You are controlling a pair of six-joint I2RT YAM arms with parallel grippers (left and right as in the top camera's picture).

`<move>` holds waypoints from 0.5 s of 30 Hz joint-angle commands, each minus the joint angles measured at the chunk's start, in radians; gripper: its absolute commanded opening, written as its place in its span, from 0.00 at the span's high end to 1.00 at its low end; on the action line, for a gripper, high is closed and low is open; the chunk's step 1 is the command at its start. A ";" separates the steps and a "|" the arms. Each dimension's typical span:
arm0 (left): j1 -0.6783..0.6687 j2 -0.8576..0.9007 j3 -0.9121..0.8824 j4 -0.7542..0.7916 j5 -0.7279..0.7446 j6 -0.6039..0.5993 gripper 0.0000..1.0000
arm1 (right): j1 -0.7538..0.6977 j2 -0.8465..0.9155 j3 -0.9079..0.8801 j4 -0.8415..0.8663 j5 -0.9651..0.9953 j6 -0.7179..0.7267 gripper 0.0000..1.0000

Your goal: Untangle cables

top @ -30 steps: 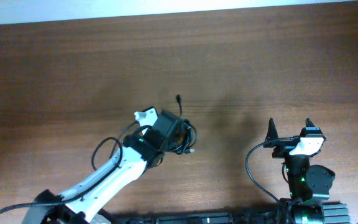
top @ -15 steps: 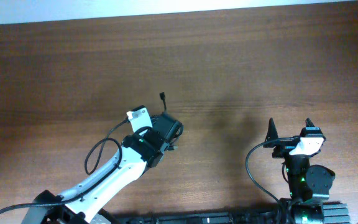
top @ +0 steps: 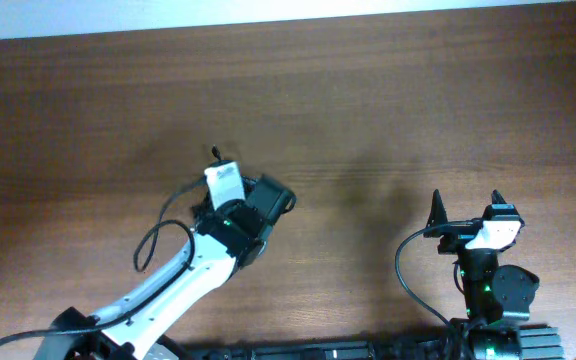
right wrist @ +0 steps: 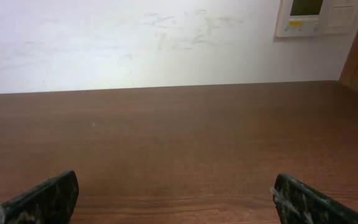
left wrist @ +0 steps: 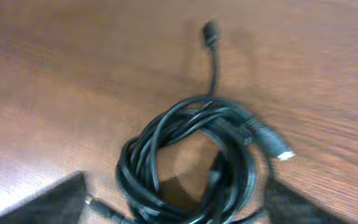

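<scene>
The cables [left wrist: 191, 165] lie as a palm-sized coil of thin black cords on the wooden table. One black plug end [left wrist: 210, 31] sticks out away from the coil, and a silver-white tipped plug [left wrist: 279, 149] lies at the coil's right. My left gripper [left wrist: 176, 185] is open, one finger on each side of the coil and gripping nothing. In the overhead view the left gripper [top: 246, 196] covers the coil, and only the small plug end [top: 214, 154] shows. My right gripper [top: 466, 210] is open and empty far to the right, over bare table in its wrist view [right wrist: 176, 194].
A thick black wire [top: 153, 243] loops off the left arm and another [top: 408, 262] off the right arm's base. A white wall [right wrist: 135, 43] rises behind the table's far edge, with a wall panel [right wrist: 309, 15] at the upper right.
My left gripper carried the coil to the left, turned, and opened, letting the coil go. The right arm has not moved.
</scene>
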 commanded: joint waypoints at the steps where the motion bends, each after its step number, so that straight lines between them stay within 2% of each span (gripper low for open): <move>1: 0.002 -0.026 0.051 0.005 0.008 0.248 0.25 | 0.005 -0.007 -0.009 0.000 -0.002 0.000 0.02; 2: 0.002 -0.026 0.051 0.004 0.009 0.324 0.29 | 0.005 -0.007 -0.009 0.000 -0.002 0.000 0.02; 3: 0.016 -0.028 0.053 -0.003 0.032 0.358 0.28 | 0.005 -0.007 -0.009 0.000 -0.002 0.000 0.02; 4: 0.048 -0.034 0.056 -0.009 0.107 0.386 0.28 | 0.005 -0.007 -0.009 0.000 -0.002 0.000 0.02; 5: 0.120 -0.046 0.056 -0.005 0.267 0.435 0.29 | 0.005 -0.007 -0.009 0.000 -0.002 0.000 0.02; 7: 0.237 -0.050 0.058 -0.008 0.452 0.536 0.30 | 0.005 -0.007 -0.009 0.000 -0.002 0.000 0.01; 10: 0.362 -0.050 0.058 -0.026 0.484 0.547 0.30 | 0.005 -0.007 -0.009 0.000 -0.002 0.000 0.02; 12: 0.410 -0.050 0.058 -0.028 0.484 0.562 0.50 | 0.005 -0.007 -0.009 0.000 -0.002 0.000 0.02; 15: 0.412 -0.046 0.058 -0.073 0.484 0.587 0.48 | 0.005 -0.007 -0.009 0.000 -0.002 0.000 0.01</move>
